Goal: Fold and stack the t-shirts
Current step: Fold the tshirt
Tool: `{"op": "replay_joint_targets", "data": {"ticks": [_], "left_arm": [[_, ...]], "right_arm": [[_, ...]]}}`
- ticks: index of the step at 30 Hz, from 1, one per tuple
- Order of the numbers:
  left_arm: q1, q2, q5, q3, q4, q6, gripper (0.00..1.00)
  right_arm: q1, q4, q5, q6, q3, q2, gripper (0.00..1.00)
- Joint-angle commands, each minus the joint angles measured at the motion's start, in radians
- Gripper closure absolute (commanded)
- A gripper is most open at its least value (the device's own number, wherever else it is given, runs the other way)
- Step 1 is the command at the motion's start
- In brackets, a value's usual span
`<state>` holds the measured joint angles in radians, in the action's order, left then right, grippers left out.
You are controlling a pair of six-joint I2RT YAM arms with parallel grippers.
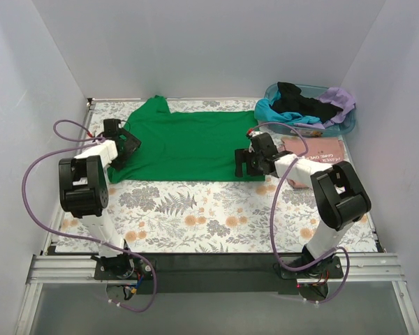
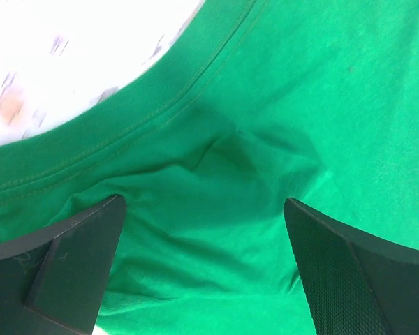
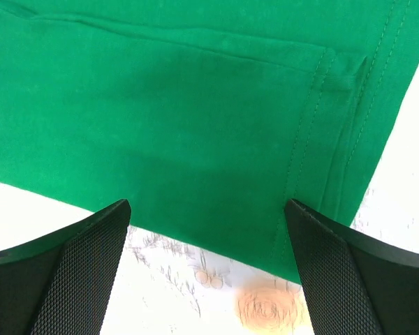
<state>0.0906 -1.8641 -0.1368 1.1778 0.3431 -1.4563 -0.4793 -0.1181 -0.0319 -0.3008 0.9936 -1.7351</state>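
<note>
A bright green t-shirt (image 1: 185,143) lies partly folded across the far middle of the table. My left gripper (image 1: 123,155) is open, low over its left end near the collar; the left wrist view shows wrinkled green cloth (image 2: 216,174) between the fingers. My right gripper (image 1: 246,167) is open at the shirt's near right corner; the right wrist view shows the hemmed corner (image 3: 314,139) between the fingers. A salmon-pink shirt (image 1: 320,149) with printed text lies folded at the right. Black, teal and lavender shirts fill a basket (image 1: 309,108).
The table wears a floral cloth (image 1: 216,216). The blue basket stands at the back right corner. White walls close in the left, back and right sides. A purple cable (image 1: 38,167) loops beside each arm.
</note>
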Motion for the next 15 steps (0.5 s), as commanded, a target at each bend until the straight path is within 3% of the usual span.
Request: {"op": "replay_joint_targets", "data": {"ticks": [1,8,15], "left_arm": [[0.003,0.073,0.005,-0.168,0.166,-0.056,0.02],[0.001,0.351,-0.029,-0.512,0.217,-0.19,0.02],[0.003,0.607,-0.083,-0.583,0.355,-0.302,0.02]], "right_arm": [[-0.018,-0.077,-0.008,-0.032,-0.136,0.069,0.01],[-0.087,-0.069,0.003,-0.138,-0.389,0.288,0.02],[-0.096,-0.129,-0.01,-0.216,-0.585,0.586,0.02]]}}
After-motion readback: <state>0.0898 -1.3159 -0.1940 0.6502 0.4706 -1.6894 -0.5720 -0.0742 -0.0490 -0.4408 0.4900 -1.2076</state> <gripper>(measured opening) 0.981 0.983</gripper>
